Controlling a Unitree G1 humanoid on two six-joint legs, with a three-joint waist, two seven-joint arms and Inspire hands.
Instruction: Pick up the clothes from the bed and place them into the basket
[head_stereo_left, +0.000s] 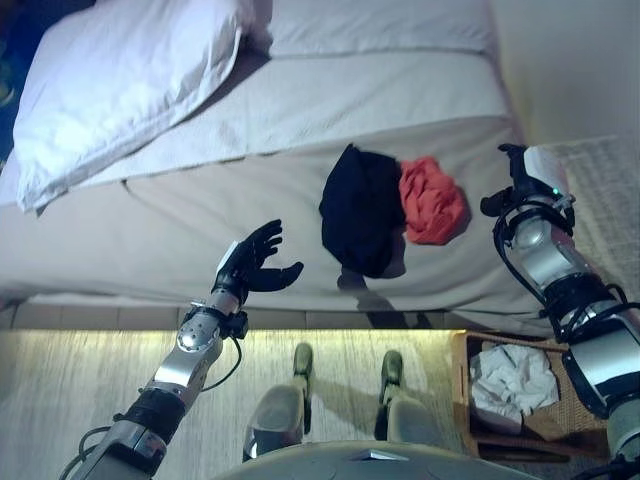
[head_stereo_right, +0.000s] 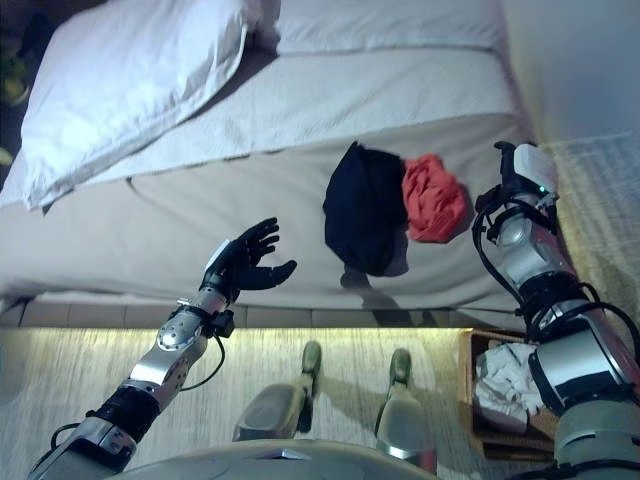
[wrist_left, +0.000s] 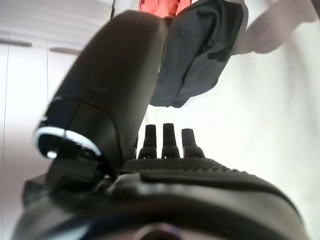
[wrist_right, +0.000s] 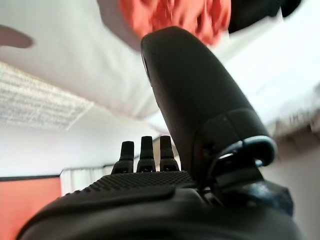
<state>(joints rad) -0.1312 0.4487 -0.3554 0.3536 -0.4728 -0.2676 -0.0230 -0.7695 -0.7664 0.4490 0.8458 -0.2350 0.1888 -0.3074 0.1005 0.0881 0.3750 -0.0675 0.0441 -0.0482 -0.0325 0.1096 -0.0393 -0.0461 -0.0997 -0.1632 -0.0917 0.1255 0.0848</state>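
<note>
On bed (head_stereo_left: 200, 230) near edge I see black garment (head_stereo_left: 360, 208) touching red garment (head_stereo_left: 432, 200) on its right, L hand (head_stereo_left: 255, 262) open w/ nothing held, R hand (head_stereo_left: 522, 180) open beside red one, basket (head_stereo_left: 465, 395) on floor, right.

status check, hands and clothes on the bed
Left robot hand open, empty. Right robot hand open, empty. Black garment, red garment on bed. Nothing blocking.

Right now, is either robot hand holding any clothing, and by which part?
Neither: left hand and right hand are open and empty beside the black garment and red garment.
</note>
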